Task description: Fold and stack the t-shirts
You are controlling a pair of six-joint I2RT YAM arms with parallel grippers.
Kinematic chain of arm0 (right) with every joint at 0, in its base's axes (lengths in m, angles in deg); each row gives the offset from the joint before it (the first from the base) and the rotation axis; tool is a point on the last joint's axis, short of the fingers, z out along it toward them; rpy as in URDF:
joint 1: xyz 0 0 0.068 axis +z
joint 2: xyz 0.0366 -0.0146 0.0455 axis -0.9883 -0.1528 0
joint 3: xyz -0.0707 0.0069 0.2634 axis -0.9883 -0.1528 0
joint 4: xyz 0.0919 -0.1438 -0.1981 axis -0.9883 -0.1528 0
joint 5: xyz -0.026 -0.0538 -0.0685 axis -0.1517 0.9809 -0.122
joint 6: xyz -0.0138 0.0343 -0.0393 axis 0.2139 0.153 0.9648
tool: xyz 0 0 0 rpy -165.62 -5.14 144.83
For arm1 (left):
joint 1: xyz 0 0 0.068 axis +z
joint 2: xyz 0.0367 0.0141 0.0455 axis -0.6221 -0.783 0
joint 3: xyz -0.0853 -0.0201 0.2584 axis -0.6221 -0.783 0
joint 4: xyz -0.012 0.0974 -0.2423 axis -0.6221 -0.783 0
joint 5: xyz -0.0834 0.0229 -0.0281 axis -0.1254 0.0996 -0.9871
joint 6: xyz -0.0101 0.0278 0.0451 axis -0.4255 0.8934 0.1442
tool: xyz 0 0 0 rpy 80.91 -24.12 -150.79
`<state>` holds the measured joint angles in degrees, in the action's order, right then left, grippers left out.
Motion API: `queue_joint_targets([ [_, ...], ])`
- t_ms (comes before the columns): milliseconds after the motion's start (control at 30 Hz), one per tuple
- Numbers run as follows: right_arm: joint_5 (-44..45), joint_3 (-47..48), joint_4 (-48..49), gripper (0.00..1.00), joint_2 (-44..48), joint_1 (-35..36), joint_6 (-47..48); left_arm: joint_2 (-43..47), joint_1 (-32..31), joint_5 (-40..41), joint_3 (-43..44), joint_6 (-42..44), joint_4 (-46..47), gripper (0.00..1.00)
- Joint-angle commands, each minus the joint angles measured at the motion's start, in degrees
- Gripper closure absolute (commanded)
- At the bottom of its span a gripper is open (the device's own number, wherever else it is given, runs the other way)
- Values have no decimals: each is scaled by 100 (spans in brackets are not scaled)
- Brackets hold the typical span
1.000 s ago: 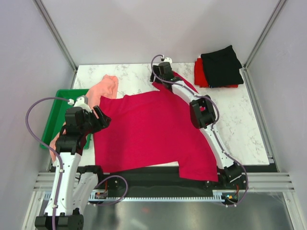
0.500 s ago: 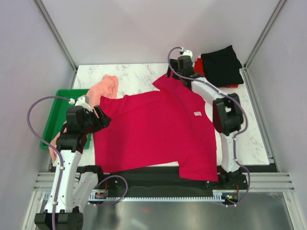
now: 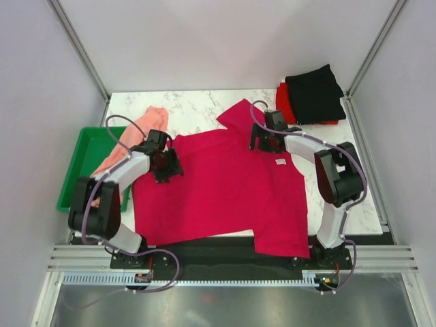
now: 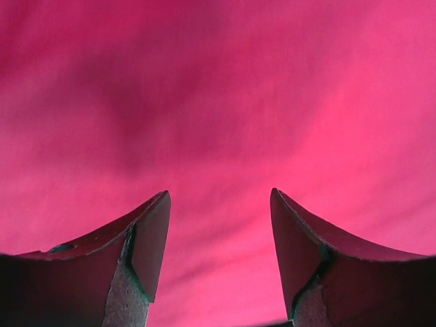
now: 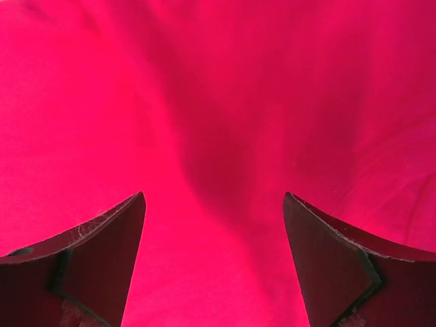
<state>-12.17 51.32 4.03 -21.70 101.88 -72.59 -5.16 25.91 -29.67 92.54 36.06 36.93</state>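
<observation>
The crimson t-shirt lies spread over the middle of the marble table, its white neck label at the right. My left gripper is open, low over the shirt's left part; the crimson cloth fills its view between the fingertips. My right gripper is open over the shirt's upper right part; crimson cloth fills its view too. The salmon-pink t-shirt lies crumpled at the far left, partly over the tray. The black t-shirt sits folded on the bright red t-shirt at the far right corner.
A green plastic tray stands on the table's left side. The crimson shirt's lower edge hangs over the table's near edge. Frame posts and grey walls enclose the table.
My left arm has swung from beside the tray in over the shirt's left part. My right gripper has drawn back from the far sleeve to the upper right part; the label now shows.
</observation>
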Motion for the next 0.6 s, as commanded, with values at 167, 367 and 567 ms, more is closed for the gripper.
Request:
queue_joint_targets([
  [167, -624, 1097, -430, 11, -1515, -589, -113, -2338, -10, 381, 1732, -342, 551, 33],
  [367, -432, 2221, -711, 12, -2473, -959, -588, -3596, 8, 531, 3294, -290, 262, 35],
  [567, -422, 4321, -1177, 12, -3501, -1056, -492, -5275, 104, 452, 6142, -87, -959, 34],
])
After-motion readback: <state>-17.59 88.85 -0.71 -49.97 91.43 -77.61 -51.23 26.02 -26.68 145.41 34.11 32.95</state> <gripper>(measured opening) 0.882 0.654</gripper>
